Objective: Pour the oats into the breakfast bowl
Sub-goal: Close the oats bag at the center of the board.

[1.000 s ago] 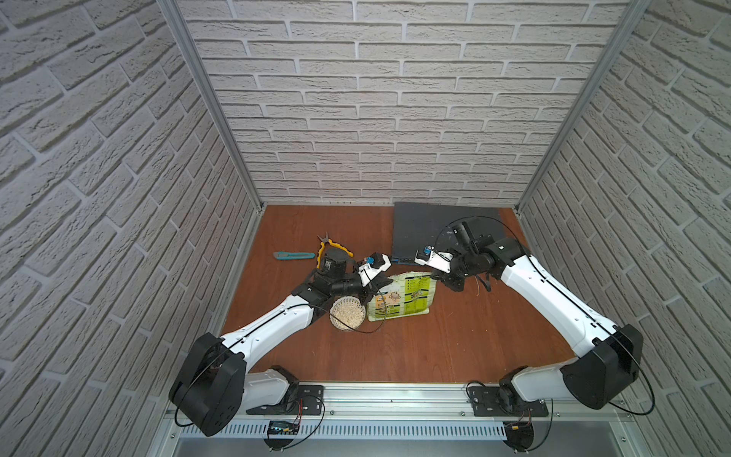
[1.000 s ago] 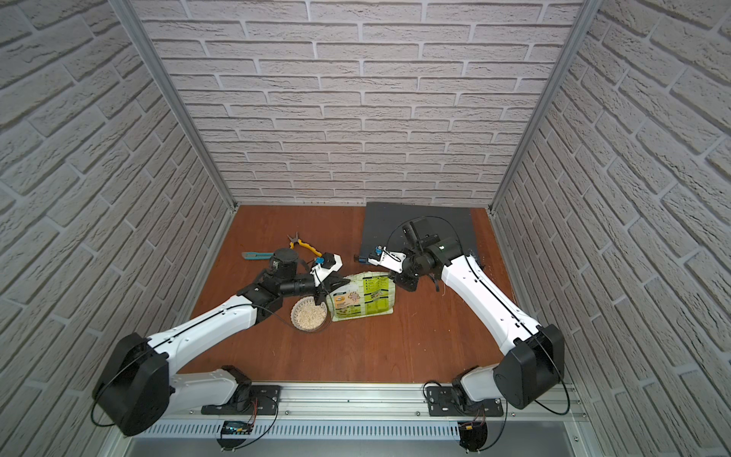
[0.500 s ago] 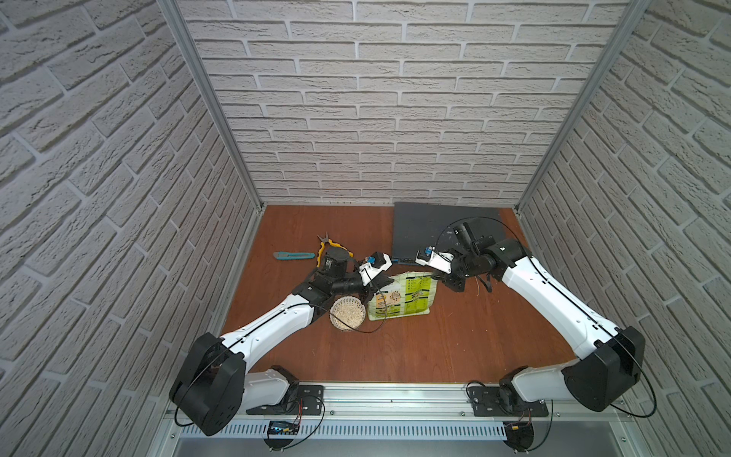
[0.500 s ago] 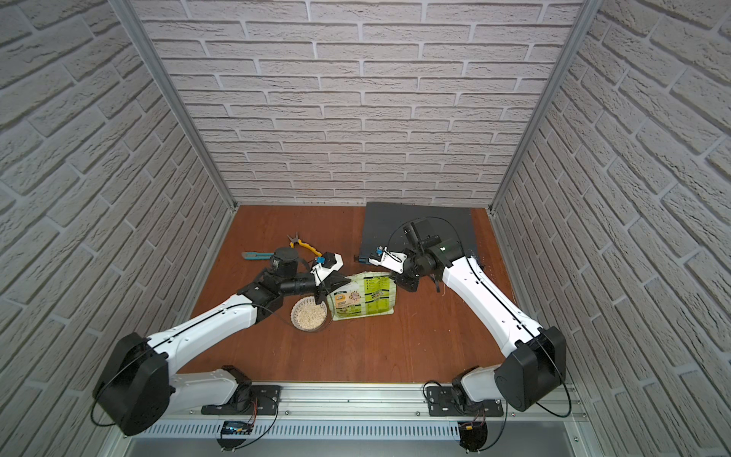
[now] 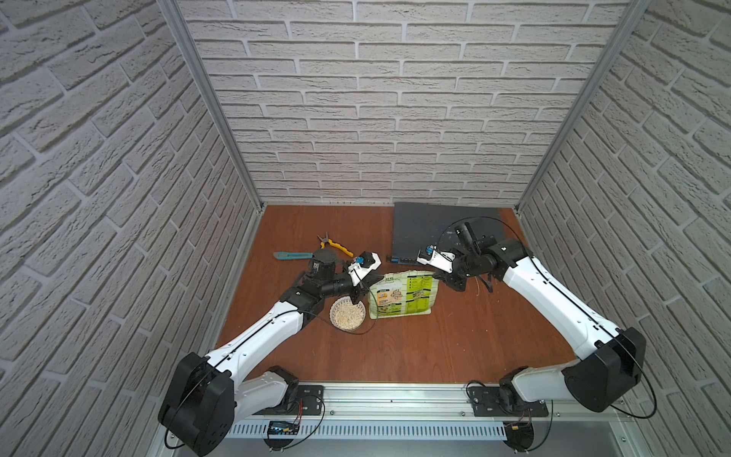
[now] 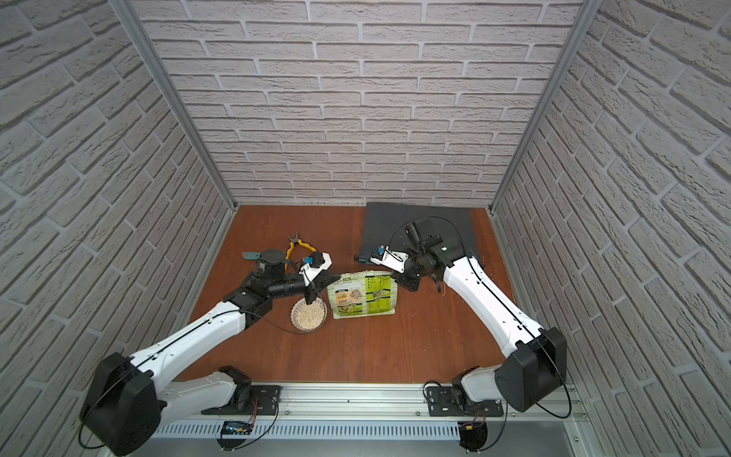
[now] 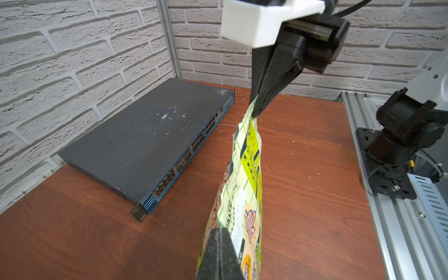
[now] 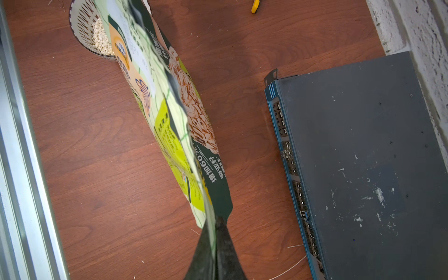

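Here, closest to the arms' base rail, the breakfast bowl sits on the brown table on the left arm's side, with a layer of pale oats inside it. Just beside it, toward the right arm, is the green pouch — upright, its printed face toward the top views, stretched between the two arms by its top corners. Whether its base touches the wood cannot be told. The left gripper is clamped on the top corner nearest the bowl. The right gripper pinches the opposite top corner, its fingers closed on the film. Farther back lie a teal utility knife and yellow-handled pliers, close together — and against the back wall a flat dark network switch
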Controlling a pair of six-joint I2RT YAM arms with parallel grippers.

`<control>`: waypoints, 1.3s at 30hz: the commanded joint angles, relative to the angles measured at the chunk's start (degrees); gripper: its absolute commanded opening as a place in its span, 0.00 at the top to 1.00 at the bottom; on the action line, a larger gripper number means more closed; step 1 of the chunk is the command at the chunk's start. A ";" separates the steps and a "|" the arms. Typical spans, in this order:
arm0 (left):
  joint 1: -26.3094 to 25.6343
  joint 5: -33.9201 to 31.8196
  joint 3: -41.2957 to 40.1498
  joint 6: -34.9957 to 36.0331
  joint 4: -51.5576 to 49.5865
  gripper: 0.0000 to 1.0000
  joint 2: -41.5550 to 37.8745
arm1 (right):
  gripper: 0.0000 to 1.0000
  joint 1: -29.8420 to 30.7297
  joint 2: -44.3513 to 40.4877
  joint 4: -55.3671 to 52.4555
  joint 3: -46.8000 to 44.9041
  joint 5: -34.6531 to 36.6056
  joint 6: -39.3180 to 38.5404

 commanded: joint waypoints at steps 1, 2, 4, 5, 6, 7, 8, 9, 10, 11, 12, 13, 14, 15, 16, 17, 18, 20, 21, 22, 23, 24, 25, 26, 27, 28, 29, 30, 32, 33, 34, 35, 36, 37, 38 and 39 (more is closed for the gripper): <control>0.68 0.63 -1.22 -0.13 0.34 0.79 -0.79 | 0.76 -0.37 -1.53 0.77 1.94 -5.16 0.66; 0.66 0.74 -1.17 -0.36 0.50 0.73 -0.75 | 0.69 0.02 -1.48 1.27 2.05 -6.54 0.41; 0.65 0.87 -1.44 -0.69 0.54 0.65 -0.81 | 0.61 1.51 -0.91 1.94 2.57 -7.30 -0.37; 0.64 0.91 -1.68 -0.80 0.60 0.63 -0.93 | 0.58 2.28 -0.37 1.91 3.00 -7.30 -0.77; 0.72 0.82 -2.00 -0.91 0.69 0.62 -1.11 | 0.57 3.22 0.46 1.87 3.53 -7.27 -1.23; 0.71 0.65 -2.34 -0.92 0.83 0.62 -1.35 | 0.56 4.02 1.46 1.73 4.49 -7.32 -1.48; 0.70 0.59 -2.76 -1.01 1.07 0.63 -1.65 | 0.55 4.75 2.53 1.41 5.26 -7.39 -1.83; 0.79 0.58 -3.32 -1.14 1.37 0.67 -2.05 | 0.55 5.56 3.60 1.07 6.34 -7.31 -2.14; 0.74 0.58 -3.66 -1.20 1.64 0.73 -2.35 | 0.55 6.31 4.89 0.60 7.30 -7.27 -2.41; 0.73 0.57 -3.96 -1.32 1.94 0.80 -2.55 | 0.56 7.07 6.11 0.11 8.20 -7.29 -2.65; 0.74 0.57 -4.13 -1.49 2.33 0.89 -2.86 | 0.62 7.93 7.62 -0.42 9.30 -7.31 -2.96; 0.80 0.58 -4.28 -1.71 2.67 0.95 -2.97 | 0.67 8.30 8.60 -1.05 10.13 -7.42 -3.18; 0.86 0.66 -4.39 -1.97 3.10 1.00 -3.12 | 0.74 8.67 9.54 -1.62 10.81 -7.43 -3.34; 0.82 0.73 -4.57 -2.24 3.64 1.00 -3.20 | 0.80 8.90 10.34 -2.26 11.59 -7.54 -3.37; 0.94 0.74 -4.71 -2.44 4.12 1.00 -3.24 | 0.87 9.06 11.08 -2.80 12.22 -7.62 -3.38; 0.98 0.77 -4.81 -2.69 4.75 1.00 -3.24 | 0.95 9.28 11.43 -3.17 12.76 -7.58 -3.33; 1.01 0.76 -4.97 -2.90 5.20 1.00 -3.32 | 0.96 9.46 11.74 -3.47 13.12 -7.67 -3.27; 1.07 0.63 -5.20 -3.14 5.89 1.00 -3.33 | 0.96 9.98 11.68 -3.12 13.40 -7.54 -3.23; 1.08 0.66 -5.37 -3.28 6.36 1.00 -3.41 | 0.96 10.18 11.63 -2.60 13.36 -7.61 -3.08; 1.08 0.75 -5.50 -3.48 6.79 1.00 -3.42 | 0.91 10.39 11.61 -2.07 13.39 -7.74 -2.91; 1.08 0.76 -5.61 -3.67 7.21 1.00 -3.42 | 0.85 10.61 11.66 -1.60 13.27 -7.94 -2.80; 1.09 0.76 -5.83 -3.92 7.81 1.00 -3.44 | 0.81 10.91 11.89 -1.22 13.31 -8.23 -2.72; 1.10 0.80 -5.96 -4.10 8.33 1.00 -3.49 | 0.78 11.19 12.16 -0.83 13.40 -8.44 -2.65; 1.08 0.74 -6.11 -4.28 8.70 1.00 -3.53 | 0.77 11.52 12.69 -0.65 13.60 -8.58 -2.59; 1.08 0.75 -6.24 -4.43 9.06 1.00 -3.59 | 0.76 11.79 13.22 -0.57 13.86 -8.57 -2.52; 1.08 0.75 -6.38 -4.49 9.41 1.00 -3.60 | 0.76 11.96 13.72 -0.48 14.07 -8.41 -2.31; 1.11 0.76 -6.43 -4.54 9.63 1.00 -3.60 | 0.77 12.06 14.14 -0.39 14.17 -8.25 -2.11; 1.10 0.76 -6.43 -4.64 9.67 1.00 -3.66 | 0.82 12.08 14.50 -0.28 14.32 -8.04 -2.00; 1.22 0.76 -6.50 -4.56 9.56 1.00 -3.77 | 0.96 12.08 14.77 -0.31 14.45 -7.89 -1.84; 1.20 0.76 -6.61 -4.55 9.57 1.00 -3.89 | 0.96 12.08 14.71 -0.26 14.40 -8.08 -1.76; 1.17 0.76 -6.63 -4.54 9.58 1.00 -3.91 | 0.96 12.15 14.63 -0.04 14.46 -8.52 -1.78; 1.24 0.76 -6.61 -4.49 9.59 1.00 -3.90 | 0.96 12.18 14.49 0.52 14.35 -8.87 -1.61; 1.28 0.76 -6.61 -4.56 9.59 1.00 -3.82 | 0.93 12.25 14.44 0.93 14.37 -9.23 -1.29; 1.30 0.80 -6.61 -4.57 9.64 1.00 -3.83 | 0.85 12.27 14.43 1.54 14.35 -9.59 -1.01; 1.32 0.82 -6.61 -4.60 9.74 1.00 -3.79 | 0.79 12.34 14.47 2.15 14.22 -9.84 -0.69; 1.29 0.83 -6.61 -4.64 9.84 1.00 -3.71 | 0.77 12.47 14.56 2.70 14.30 -10.27 -0.40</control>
